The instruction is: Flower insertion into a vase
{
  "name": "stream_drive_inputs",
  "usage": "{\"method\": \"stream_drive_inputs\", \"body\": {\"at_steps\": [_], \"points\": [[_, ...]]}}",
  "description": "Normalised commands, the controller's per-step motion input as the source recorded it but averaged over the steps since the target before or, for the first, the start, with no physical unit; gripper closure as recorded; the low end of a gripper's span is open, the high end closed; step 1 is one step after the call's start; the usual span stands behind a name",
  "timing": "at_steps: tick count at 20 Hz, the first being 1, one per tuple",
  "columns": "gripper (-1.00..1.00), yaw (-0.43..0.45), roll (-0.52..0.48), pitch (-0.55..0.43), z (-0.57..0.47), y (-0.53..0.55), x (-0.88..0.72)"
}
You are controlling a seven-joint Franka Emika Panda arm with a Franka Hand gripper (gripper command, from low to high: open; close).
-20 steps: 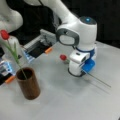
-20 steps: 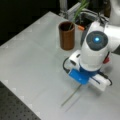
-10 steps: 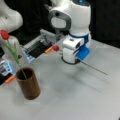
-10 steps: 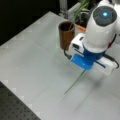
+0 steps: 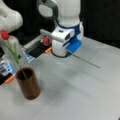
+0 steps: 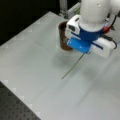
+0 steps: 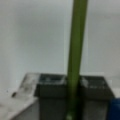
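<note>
The reddish-brown vase (image 5: pixel 28 86) stands at a front view's lower left, with one red tulip (image 5: pixel 4 34) leaning out of it. In a front view the vase (image 6: pixel 63 37) is partly hidden behind the arm. My gripper (image 5: pixel 67 52) hangs above the table, shut on a second flower. Its thin green stem (image 5: pixel 85 61) juts out to the right and its red head (image 5: pixel 46 40) shows to the left of the hand. The stem (image 6: pixel 72 67) slants down from my gripper (image 6: pixel 86 51). In the wrist view the stem (image 7: pixel 76 50) sits pinched between the dark fingers (image 7: pixel 51 87).
Part of my white arm (image 5: pixel 7 20) stands at a front view's upper left. Black and orange fixtures (image 5: pixel 37 50) and blue parts (image 5: pixel 5 67) lie behind the vase. A dark perforated board (image 6: pixel 15 107) borders the grey table (image 6: pixel 32 50).
The arm has lifted the held flower off the table and carried it toward the vase. The stem now hangs in the air instead of lying flat.
</note>
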Motion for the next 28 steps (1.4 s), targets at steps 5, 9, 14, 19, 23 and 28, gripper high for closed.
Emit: {"method": "stream_drive_inputs", "body": {"at_steps": [5, 9, 14, 19, 23, 28], "points": [[1.00, -0.020, 0.127, -0.037, 0.09, -0.24, -0.38], [1.00, 0.028, 0.129, -0.059, 0.10, -0.41, -0.61], [1.00, 0.099, 0.130, -0.100, 0.04, -0.47, -0.69], [1.00, 0.109, 0.089, -0.114, -0.05, -0.35, -0.61], [1.00, 0.121, 0.023, -0.106, -0.07, -0.33, -0.56], [1.00, 0.144, -0.041, -0.074, -0.04, -0.38, -0.54]]}}
